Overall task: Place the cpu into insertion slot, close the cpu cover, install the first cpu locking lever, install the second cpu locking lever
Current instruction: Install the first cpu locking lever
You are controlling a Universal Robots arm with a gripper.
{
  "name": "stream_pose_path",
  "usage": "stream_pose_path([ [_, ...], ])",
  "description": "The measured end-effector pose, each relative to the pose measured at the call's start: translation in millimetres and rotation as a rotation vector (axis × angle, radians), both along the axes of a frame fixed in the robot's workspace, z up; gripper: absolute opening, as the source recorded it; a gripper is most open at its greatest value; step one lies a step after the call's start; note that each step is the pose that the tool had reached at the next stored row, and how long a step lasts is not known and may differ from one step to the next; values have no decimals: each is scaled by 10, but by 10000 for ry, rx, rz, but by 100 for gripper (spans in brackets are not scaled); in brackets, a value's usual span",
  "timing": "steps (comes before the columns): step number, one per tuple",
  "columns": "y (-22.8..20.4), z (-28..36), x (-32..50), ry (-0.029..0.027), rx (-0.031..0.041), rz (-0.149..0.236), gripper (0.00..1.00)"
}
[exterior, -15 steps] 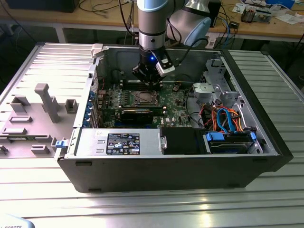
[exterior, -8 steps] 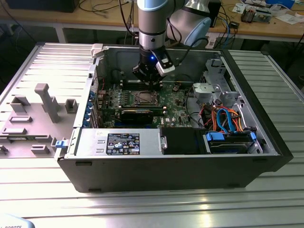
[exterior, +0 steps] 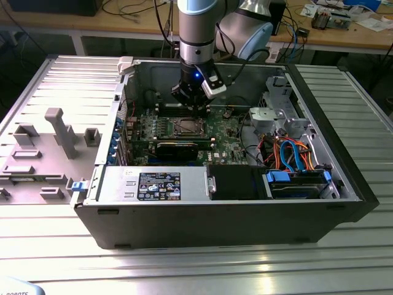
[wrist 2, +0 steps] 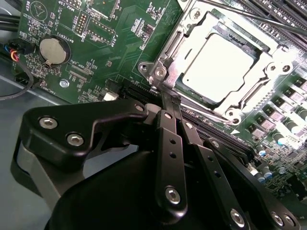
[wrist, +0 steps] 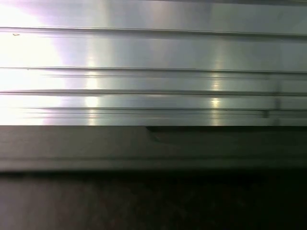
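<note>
**CPU seated under closed cover**

The silver square-topped cpu [wrist 2: 214,68] lies in the metal-rimmed insertion slot [wrist 2: 160,72] on the green circuit board [wrist 2: 124,43], framed by the thin silver cpu cover [wrist 2: 268,72]. The black jaws [wrist 2: 168,98] appear closed together, empty, just beside the slot's corner.

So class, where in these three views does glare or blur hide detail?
In the second wrist view, glare whitens the cpu top and the cpu cover, while the near gripper linkage looms dark and soft; in the first wrist view, bright streaks wash out ribbed metal; the exterior view is evenly lit, with sheen on the table.
</note>
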State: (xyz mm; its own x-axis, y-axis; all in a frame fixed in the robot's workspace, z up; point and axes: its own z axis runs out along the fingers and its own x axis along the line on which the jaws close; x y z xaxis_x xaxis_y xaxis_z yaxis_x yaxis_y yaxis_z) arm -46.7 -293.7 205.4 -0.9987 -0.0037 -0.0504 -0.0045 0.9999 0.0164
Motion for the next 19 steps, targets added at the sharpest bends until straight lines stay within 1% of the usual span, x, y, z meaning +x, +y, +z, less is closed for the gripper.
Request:
stream_pose_path([
  [19,-6,1,5,-1,-16,0,11],
])
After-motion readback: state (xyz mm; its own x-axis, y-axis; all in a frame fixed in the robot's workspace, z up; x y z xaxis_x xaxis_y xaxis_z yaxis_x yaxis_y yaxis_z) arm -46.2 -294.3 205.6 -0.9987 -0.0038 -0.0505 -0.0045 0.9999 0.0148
